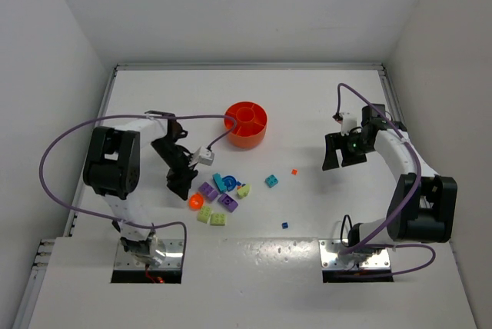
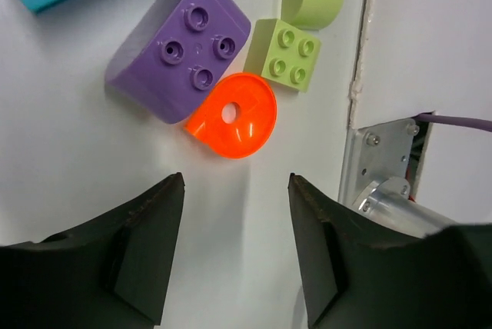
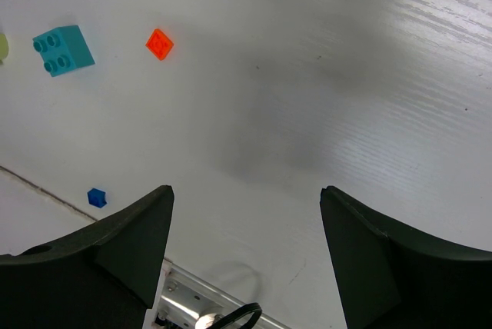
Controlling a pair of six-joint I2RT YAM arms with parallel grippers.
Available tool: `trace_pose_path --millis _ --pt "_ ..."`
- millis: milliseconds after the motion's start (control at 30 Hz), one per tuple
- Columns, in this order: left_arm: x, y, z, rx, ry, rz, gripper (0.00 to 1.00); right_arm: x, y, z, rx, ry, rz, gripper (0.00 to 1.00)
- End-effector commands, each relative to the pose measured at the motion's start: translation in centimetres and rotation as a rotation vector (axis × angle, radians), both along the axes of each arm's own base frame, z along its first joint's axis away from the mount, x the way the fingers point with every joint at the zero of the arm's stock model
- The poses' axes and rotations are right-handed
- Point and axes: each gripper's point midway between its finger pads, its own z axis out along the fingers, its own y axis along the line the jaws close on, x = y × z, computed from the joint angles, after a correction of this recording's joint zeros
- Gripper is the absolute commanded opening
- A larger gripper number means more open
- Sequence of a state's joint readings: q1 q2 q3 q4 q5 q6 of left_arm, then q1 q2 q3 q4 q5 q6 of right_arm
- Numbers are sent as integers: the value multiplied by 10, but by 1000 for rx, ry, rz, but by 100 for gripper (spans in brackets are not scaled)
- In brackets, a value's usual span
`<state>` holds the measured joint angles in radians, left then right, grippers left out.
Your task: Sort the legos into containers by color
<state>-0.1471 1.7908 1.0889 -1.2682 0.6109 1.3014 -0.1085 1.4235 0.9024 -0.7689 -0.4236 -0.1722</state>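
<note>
Orange bowl (image 1: 247,124) toward 12 o'clock on the table (image 1: 323,106), split into wedges around a middle cup; from above, hard to tell whether any wedge holds anything. Loose cluster of bricks (image 1: 227,202) at about 7 o'clock from the bowl: purple, lime, blue.

Left gripper (image 1: 179,189) at the cluster's 9 o'clock edge, jaws apart, grasping nothing. In the left wrist view, just past the fingertips (image 2: 165,198) at 12 o'clock, a rounded orange piece (image 2: 234,116) with a hole, flat on the table, apart from both fingers. Touching it at its 10 o'clock, a purple brick (image 2: 181,56) with one rounded side. Just beside it at its 1 o'clock, a small lime brick (image 2: 284,54).

Right gripper (image 1: 343,161) well apart at 3 o'clock of the cluster, over bare table, jaws wide, released, holding nothing. In its wrist view, a teal brick (image 3: 63,49) and a tiny orange tile (image 3: 159,44) near each other at 10 o'clock. At 8 o'clock, a tiny blue piece (image 3: 96,197) near the finger on that side.
</note>
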Motion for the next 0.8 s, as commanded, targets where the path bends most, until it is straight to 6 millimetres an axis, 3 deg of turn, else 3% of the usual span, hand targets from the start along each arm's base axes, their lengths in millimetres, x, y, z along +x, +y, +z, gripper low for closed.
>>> trace_pose_path --millis 0,400,767 --pt "-8 4 -2 60 121 86 61 14 2 18 9 -71 7 77" --pt "-26 -1 -14 63 233 208 61 11 3 17 9 -71 7 77" --pt "-4 -11 -17 73 285 349 55 12 3 20 8 -80 7 77"
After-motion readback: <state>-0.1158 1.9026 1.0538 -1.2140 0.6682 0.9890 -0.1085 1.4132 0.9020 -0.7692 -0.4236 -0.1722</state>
